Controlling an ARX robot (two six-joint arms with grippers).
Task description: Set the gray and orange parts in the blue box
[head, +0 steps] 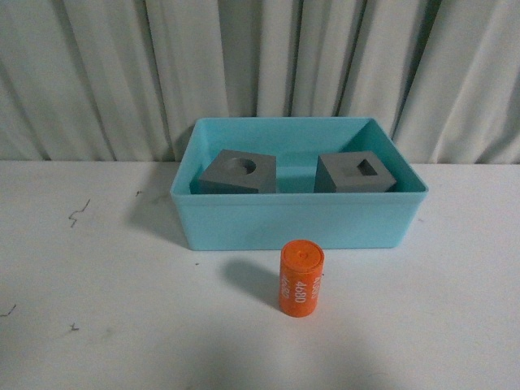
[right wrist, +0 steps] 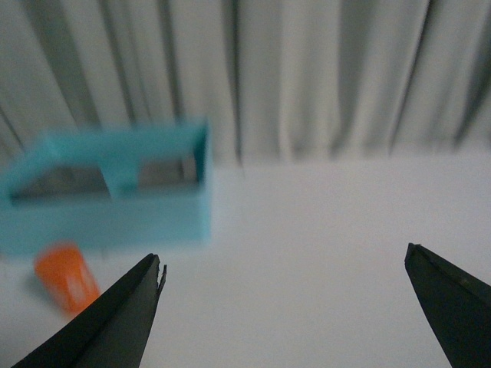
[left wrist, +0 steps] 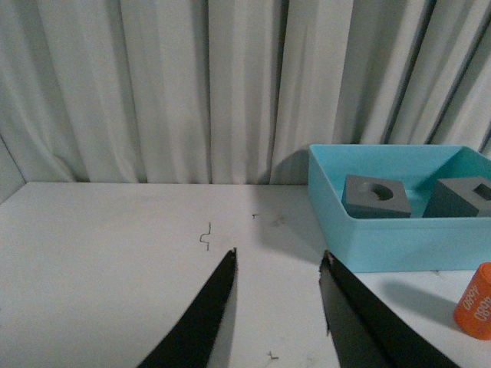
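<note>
The light blue box (head: 296, 219) stands at the back middle of the white table. Inside it lie the gray cube with a round recess (head: 240, 171) on the left and the gray cube with a square recess (head: 355, 173) on the right. The orange cylinder marked 4680 (head: 301, 278) stands on the table just in front of the box. Neither arm shows in the front view. My left gripper (left wrist: 278, 257) is open and empty over bare table, left of the box (left wrist: 399, 230). My right gripper (right wrist: 284, 257) is wide open and empty, to the right of the box (right wrist: 107, 211) and cylinder (right wrist: 67, 285).
A pleated gray curtain (head: 260, 65) hangs behind the table. Small dark marks (head: 79, 214) dot the white tabletop on the left. The right wrist view is blurred.
</note>
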